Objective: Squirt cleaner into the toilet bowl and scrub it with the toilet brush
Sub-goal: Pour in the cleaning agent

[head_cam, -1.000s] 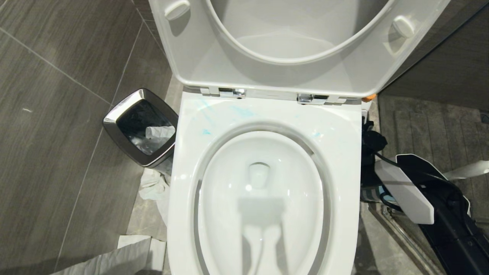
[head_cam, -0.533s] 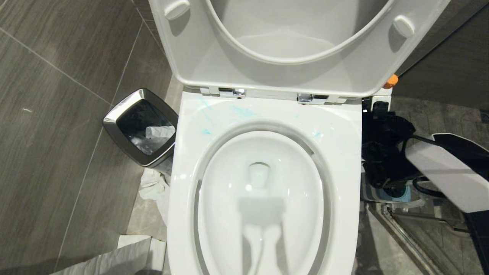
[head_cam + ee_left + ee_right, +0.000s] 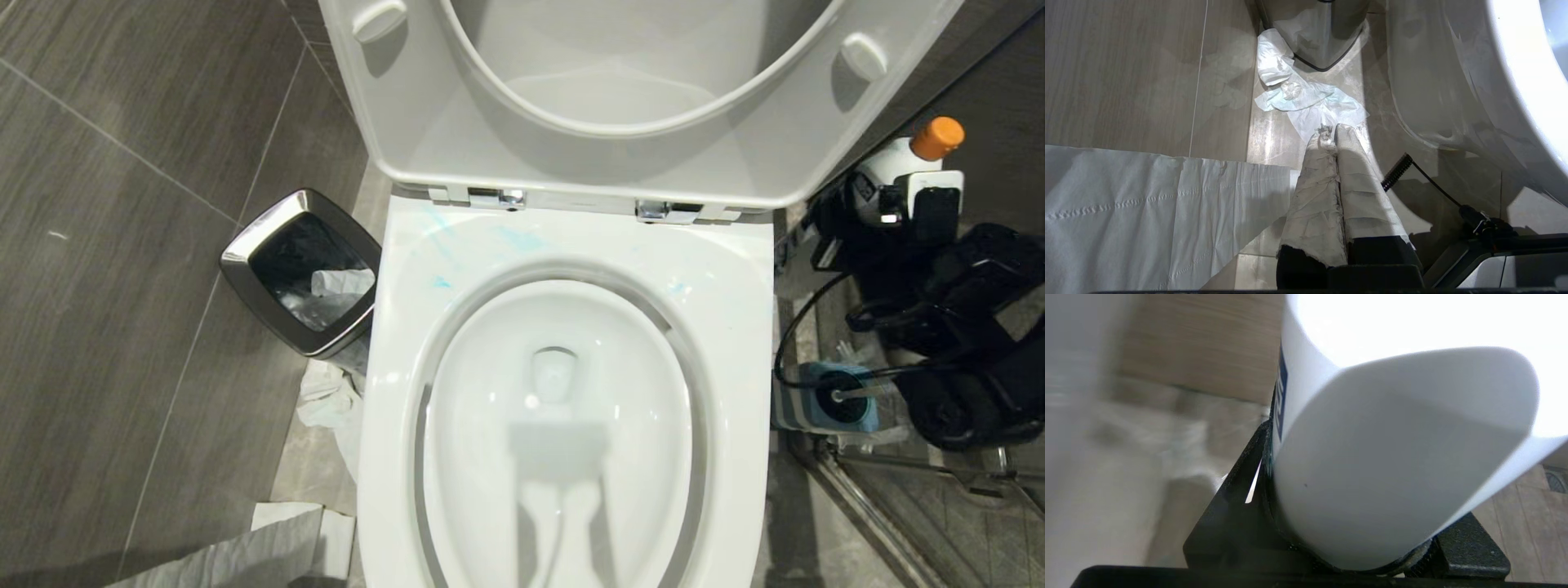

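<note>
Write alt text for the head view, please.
An open white toilet bowl fills the centre, with blue cleaner smears on its back rim. At right, the right gripper holds an orange-capped white bottle; a chrome-rimmed trash bin stands left.

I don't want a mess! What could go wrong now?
The right claw holds a white bottle with an orange cap beside the toilet, not over the bowl. A squirt now might hit the floor. Blue smears already sit on the rim, so more could miss. Swinging in, the bottle might bump the raised seat.
</note>
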You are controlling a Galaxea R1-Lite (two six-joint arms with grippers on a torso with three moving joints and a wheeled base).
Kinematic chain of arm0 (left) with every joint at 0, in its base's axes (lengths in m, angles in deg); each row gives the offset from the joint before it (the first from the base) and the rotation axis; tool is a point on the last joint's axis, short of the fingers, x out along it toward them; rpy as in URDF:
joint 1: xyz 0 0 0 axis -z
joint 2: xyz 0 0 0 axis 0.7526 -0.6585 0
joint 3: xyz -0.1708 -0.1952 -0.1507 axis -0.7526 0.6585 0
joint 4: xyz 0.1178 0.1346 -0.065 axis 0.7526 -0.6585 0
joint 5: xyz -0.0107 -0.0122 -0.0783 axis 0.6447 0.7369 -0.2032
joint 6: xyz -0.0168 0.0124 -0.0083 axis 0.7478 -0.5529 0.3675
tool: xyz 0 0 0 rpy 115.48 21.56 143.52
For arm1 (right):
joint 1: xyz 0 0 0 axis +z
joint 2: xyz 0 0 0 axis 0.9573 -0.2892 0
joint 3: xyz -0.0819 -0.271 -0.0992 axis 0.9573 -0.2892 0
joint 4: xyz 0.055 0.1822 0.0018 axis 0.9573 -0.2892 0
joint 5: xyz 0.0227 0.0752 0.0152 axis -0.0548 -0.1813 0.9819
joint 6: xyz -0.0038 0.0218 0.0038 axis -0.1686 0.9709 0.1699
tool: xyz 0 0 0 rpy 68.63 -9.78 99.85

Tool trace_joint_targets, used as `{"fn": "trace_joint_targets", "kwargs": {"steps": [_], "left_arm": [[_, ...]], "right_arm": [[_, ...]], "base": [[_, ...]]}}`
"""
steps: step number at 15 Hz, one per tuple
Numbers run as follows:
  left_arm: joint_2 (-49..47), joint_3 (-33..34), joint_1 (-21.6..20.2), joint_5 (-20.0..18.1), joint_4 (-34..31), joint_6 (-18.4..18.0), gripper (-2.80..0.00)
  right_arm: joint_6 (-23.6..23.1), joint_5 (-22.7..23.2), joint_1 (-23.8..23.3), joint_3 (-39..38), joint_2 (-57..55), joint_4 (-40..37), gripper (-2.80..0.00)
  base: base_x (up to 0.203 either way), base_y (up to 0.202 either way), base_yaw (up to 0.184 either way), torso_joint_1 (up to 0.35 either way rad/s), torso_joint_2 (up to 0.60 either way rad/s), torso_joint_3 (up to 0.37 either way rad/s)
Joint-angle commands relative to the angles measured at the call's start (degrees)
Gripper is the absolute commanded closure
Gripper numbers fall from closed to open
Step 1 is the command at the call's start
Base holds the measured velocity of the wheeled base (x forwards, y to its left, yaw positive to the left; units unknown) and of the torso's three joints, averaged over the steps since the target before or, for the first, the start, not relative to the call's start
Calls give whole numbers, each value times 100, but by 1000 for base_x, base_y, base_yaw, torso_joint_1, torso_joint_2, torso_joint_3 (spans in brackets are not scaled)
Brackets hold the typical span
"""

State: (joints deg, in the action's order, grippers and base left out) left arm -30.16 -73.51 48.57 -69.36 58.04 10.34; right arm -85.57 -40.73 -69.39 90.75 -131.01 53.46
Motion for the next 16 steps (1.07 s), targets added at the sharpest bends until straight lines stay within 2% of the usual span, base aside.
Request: {"fn": "trace_joint_targets", "kwargs": {"steps": [1,4,7,9,13,15,16], "left_arm": [[-9,9,-2,0,-2,-2,0],[-9,9,-2,0,-2,2,0],[-9,9,-2,0,-2,-2,0],[-9,9,-2,0,-2,-2,0],[-9,9,-2,0,-2,6,0],[-9,9,-2,0,-2,-2,0],[-9,9,-2,0,-2,1,0]], "right_arm": [[34,52,0,-799,1058,48,0],[169,132,16,-1927,2099,48,0],[446,149,17,-2178,2876,-87,0],[592,198,21,-2281,3640,-929,0],[910,820,21,-2288,5088,-3808,0],[982,948,15,-2085,5062,-4044,0],[864,960,15,-2088,5062,-4103,0]], "base": [[0,0,0,0,0,0],[0,0,0,0,0,0],[0,0,0,0,0,0],[0,0,0,0,0,0],[0,0,0,0,0,0],[0,0,0,0,0,0],[0,0,0,0,0,0]]}}
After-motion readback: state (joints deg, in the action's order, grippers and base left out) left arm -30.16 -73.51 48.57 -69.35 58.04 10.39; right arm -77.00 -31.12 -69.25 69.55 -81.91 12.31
